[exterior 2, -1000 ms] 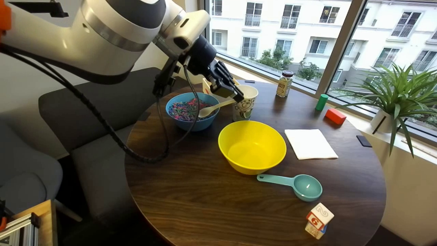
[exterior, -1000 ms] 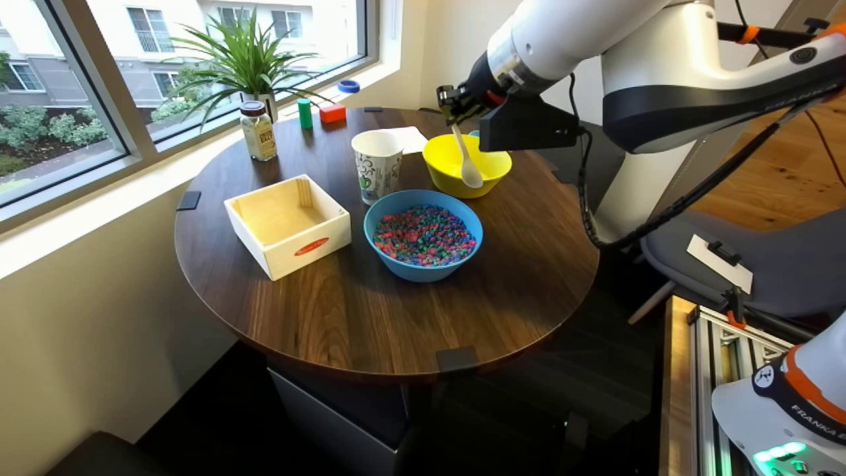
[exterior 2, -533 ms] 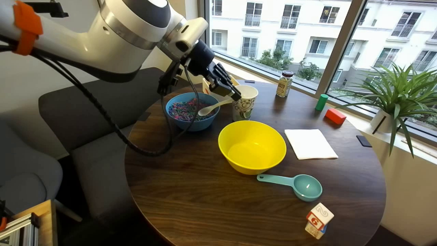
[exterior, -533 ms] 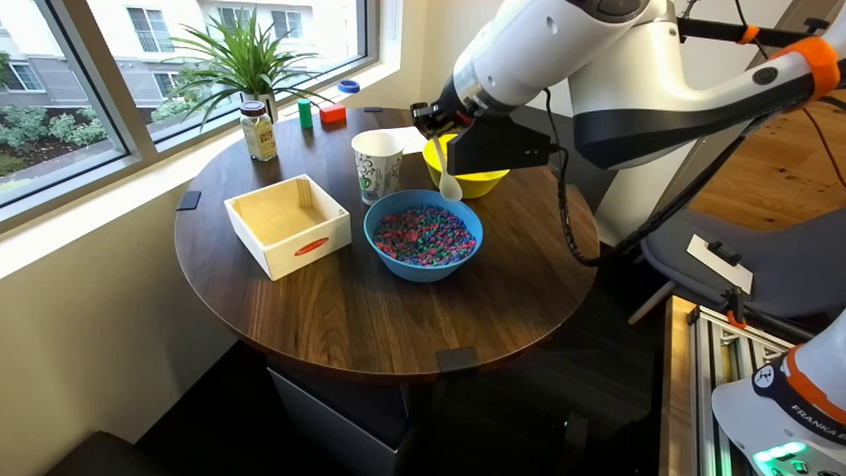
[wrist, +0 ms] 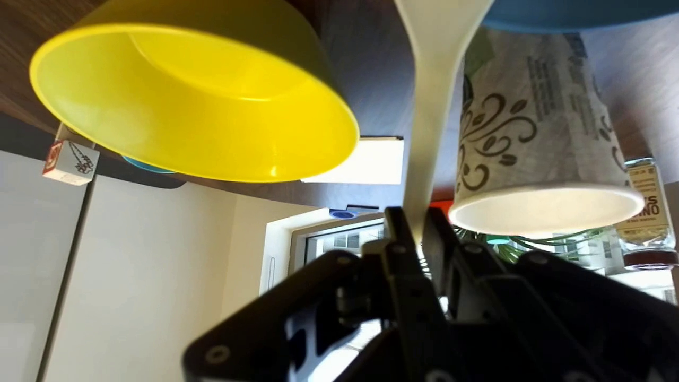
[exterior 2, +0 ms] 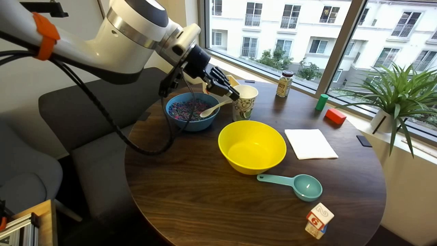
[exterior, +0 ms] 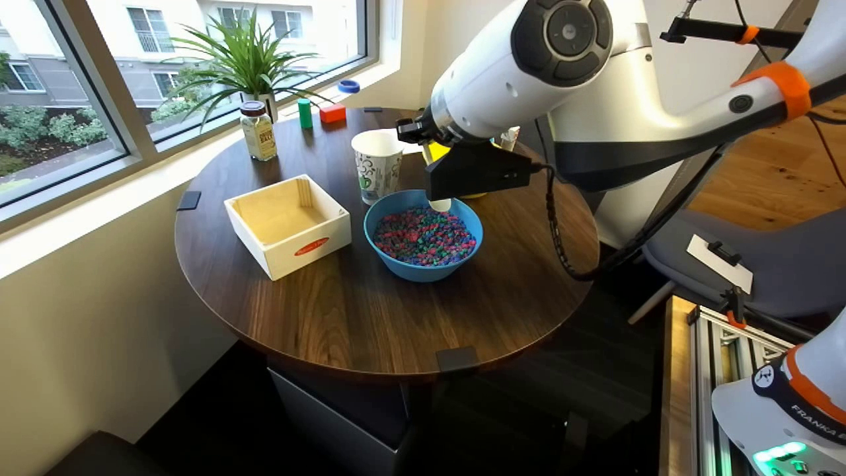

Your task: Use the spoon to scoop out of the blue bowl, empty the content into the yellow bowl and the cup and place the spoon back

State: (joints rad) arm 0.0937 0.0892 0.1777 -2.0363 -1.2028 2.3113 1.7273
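Multicoloured bits (exterior: 418, 239) in blue bowl (exterior: 423, 274)

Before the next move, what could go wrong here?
The slim white spoon might twist when pushed into the multicoloured bits in the round blue bowl: the black two-finger gripper pinches only one end. A sideways swing could clip the white swirl-patterned paper cup beside the spoon in the wrist view.

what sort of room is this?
Probably an office lounge or breakout corner, though a home nook is possible: round wooden table, grey upholstered bench, potted plant on the windowsill.
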